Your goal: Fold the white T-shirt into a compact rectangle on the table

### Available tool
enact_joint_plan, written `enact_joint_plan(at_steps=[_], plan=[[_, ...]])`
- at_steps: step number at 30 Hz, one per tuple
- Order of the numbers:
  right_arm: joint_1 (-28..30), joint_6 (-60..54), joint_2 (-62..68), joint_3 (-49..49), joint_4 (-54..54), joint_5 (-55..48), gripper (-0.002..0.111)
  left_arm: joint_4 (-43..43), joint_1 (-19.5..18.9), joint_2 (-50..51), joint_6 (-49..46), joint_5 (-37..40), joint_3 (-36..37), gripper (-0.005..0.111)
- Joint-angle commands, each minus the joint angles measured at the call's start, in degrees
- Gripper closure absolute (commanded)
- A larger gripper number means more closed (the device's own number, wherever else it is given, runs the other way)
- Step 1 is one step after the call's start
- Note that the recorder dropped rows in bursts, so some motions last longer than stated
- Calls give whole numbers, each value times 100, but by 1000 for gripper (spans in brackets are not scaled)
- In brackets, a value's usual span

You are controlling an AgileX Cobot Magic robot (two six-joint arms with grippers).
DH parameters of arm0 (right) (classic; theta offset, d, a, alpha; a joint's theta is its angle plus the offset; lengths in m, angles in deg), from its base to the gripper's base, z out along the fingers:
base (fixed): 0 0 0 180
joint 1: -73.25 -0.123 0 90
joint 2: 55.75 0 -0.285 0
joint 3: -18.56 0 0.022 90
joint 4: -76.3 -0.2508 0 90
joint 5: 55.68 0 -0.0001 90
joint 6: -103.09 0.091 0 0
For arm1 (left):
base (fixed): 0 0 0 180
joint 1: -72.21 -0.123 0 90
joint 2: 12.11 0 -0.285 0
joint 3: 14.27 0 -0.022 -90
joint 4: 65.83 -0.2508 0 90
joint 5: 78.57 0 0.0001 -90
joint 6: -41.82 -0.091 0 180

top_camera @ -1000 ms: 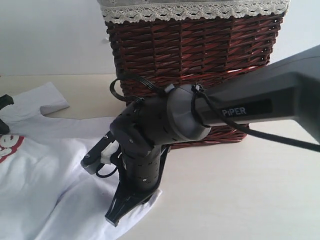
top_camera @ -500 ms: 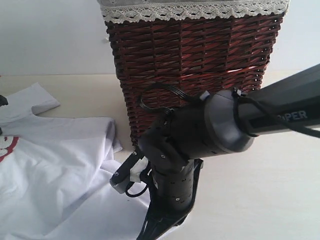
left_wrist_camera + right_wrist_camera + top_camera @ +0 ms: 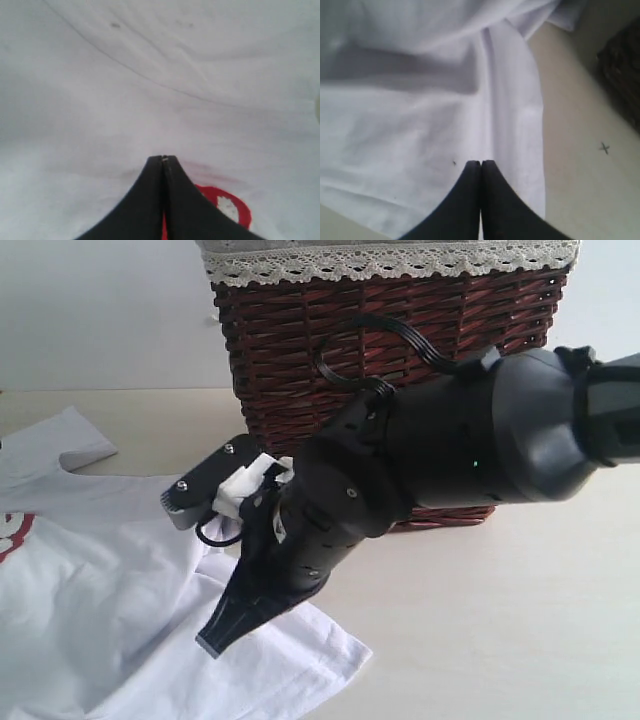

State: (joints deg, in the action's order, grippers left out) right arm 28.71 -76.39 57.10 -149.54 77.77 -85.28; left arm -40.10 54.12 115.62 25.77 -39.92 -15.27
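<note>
Over the last second the right claw (image 3: 215,635) had swung up off the low edge of the white T-shirt (image 3: 100,610), and its wrist had turned over in front of the wicker basket (image 3: 400,330). The shirt's near corner now lay drawn out further to the right across the bench (image 3: 500,620), flatter than before. I took that as smoothing ahead of a fold, with no fold made yet. Its tips were pressed together just above the cloth; I could not tell whether any fabric was caught between them. The left claw (image 3: 162,160) was likewise pressed together, right over the chest beside a red letter (image 3: 227,205). The basket stood behind the shirt, its lace-trimmed lining (image 3: 390,262) folded over the rim; from where I stood its inside was hidden
</note>
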Motion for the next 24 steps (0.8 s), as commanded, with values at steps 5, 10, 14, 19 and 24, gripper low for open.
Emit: enact_joint_plan(at_steps=[5, 10, 14, 19, 24], plan=[[34, -395, -395, -851, -261, -675, 108, -380, 9, -1410, -101, 141, 454, 107], [34, -384, -1112, -943, -251, -876, 107, -380, 177, -2124, -363, 258, 1077, 107], [34, -384, -1723, -943, -238, -1295, 99, -416, 585, -2598, -991, 258, 1734, 107], [34, -204, -2474, -943, 245, -2042, 90, -851, 1516, -3159, -1651, 581, 2411, 107], [34, -51, -3122, -931, 634, -2334, 83, -1436, 2371, -3594, -2023, 1331, 2944, 99]])
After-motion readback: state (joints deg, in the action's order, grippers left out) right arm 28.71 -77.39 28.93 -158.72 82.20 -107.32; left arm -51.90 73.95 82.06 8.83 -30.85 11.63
